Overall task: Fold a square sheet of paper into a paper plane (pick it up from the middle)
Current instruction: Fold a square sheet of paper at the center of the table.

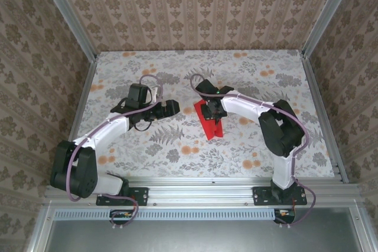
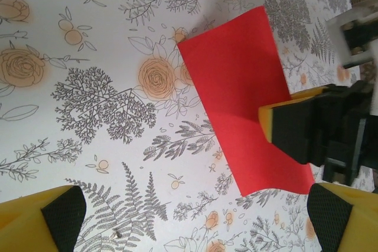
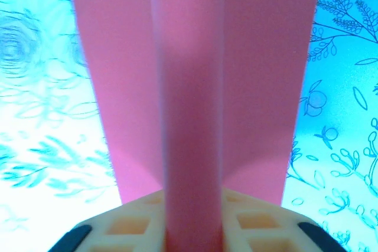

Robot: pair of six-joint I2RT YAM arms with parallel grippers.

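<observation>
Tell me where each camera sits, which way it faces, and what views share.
Top external: above, behind the arms, looking down on the table; both arms show.
Left wrist: on the left hand, facing down at the red paper; open fingertips at bottom corners.
Right wrist: on the right hand, close over the paper pinched between its fingers.
Shared: all three see the red paper.

The square sheet of paper (image 1: 211,123) is plain bright red and unmarked. It sits near the middle of the floral worktop (image 1: 177,63), its centre pinched up into a rounded lengthwise ridge in the right tool (image 3: 192,228), with both side flaps sloping down.
</observation>
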